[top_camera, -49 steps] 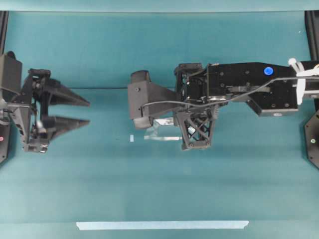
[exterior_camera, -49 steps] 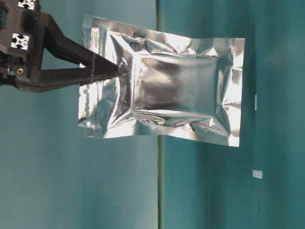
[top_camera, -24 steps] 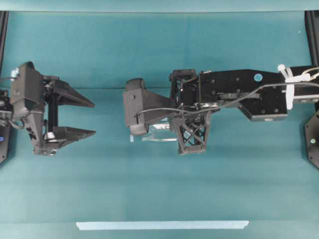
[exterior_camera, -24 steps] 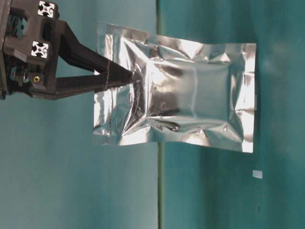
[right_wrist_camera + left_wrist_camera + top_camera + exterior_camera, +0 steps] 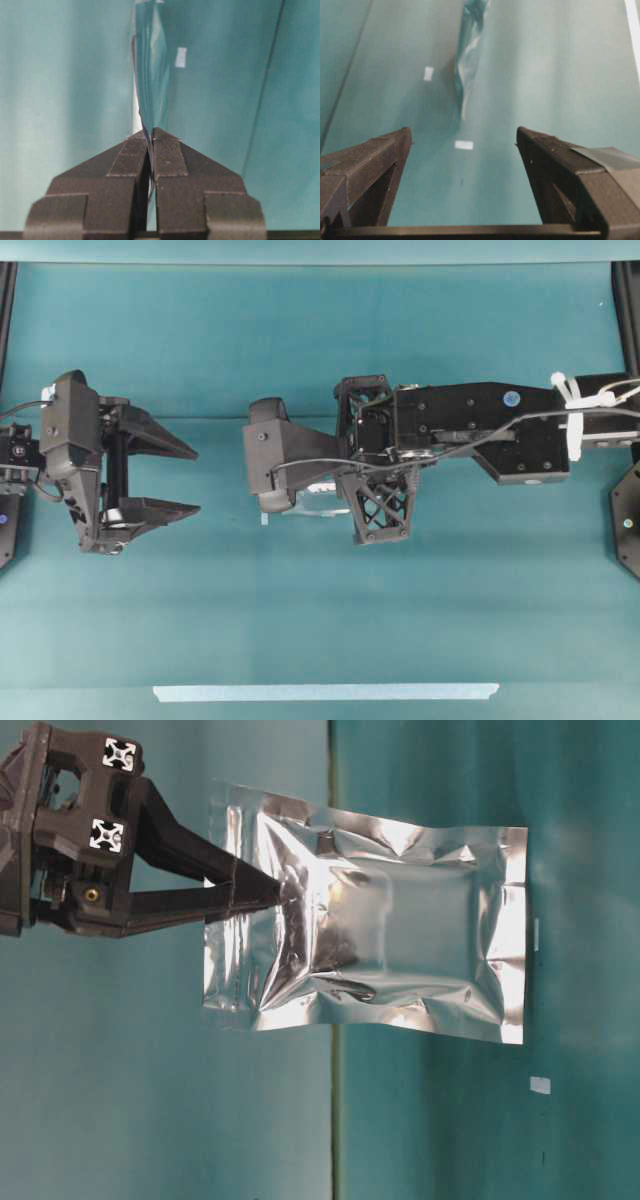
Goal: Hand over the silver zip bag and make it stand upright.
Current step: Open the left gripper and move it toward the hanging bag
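The silver zip bag (image 5: pixel 380 950), a crinkled foil pouch, hangs in the air pinched at one end by my right gripper (image 5: pixel 275 892). The right wrist view shows the bag (image 5: pixel 152 75) edge-on, with the right gripper (image 5: pixel 151 132) shut on its sealed edge. From overhead only a sliver of the bag (image 5: pixel 312 508) shows under the right arm. At the left, my left gripper (image 5: pixel 198 480) stands open and empty, its tips facing the bag with a gap between. Through its fingers the left wrist view shows the left gripper (image 5: pixel 464 132) in line with the bag (image 5: pixel 467 60) ahead.
A thin pale tape strip (image 5: pixel 325 692) lies along the table's front edge. A tiny white scrap (image 5: pixel 464 145) lies on the teal table between the grippers, and another scrap (image 5: pixel 428 73) lies beside the bag. Black frame posts (image 5: pixel 625 300) stand at the table's sides.
My left gripper has moved right toward the bag and opened a little wider. The right arm has shifted slightly left, carrying the bag with it.
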Controlling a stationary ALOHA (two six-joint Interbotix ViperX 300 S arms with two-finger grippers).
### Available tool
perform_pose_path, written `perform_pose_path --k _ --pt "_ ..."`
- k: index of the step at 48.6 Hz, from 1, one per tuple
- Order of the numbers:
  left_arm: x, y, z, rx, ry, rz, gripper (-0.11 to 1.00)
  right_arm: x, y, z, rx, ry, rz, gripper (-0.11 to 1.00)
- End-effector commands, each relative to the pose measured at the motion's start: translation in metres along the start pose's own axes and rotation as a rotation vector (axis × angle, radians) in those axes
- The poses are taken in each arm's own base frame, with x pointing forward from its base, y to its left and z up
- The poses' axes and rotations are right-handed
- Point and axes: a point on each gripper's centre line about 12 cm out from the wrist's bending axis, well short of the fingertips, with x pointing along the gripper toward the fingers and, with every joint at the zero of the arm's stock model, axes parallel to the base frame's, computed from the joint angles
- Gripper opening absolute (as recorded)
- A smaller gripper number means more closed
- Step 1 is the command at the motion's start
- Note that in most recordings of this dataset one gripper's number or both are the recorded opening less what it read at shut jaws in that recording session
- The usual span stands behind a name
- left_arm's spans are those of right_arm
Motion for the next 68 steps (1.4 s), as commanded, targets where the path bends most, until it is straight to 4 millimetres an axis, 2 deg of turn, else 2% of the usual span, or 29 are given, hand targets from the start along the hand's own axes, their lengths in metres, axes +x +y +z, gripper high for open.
perform_pose_path --k 1,43,55,68 --pt "0.001 -0.001 0.007 0.002 -0.023 -0.004 0.94 -0.009 -0.001 0.004 -0.013 -0.030 -0.009 0.01" --pt "0.003 -0.001 0.008 -0.007 -0.059 -0.009 0.94 0.000 -0.001 0.003 -0.011 -0.013 -0.006 0.01" --pt "0.021 -0.001 -0.004 -0.009 -0.053 -0.012 0.94 0.004 -0.001 0.003 -0.013 -0.004 -0.005 0.01" --pt "0.046 -0.001 -0.009 -0.011 -0.080 -0.017 0.94 0.003 0.002 0.004 -0.022 -0.006 -0.003 0.01"
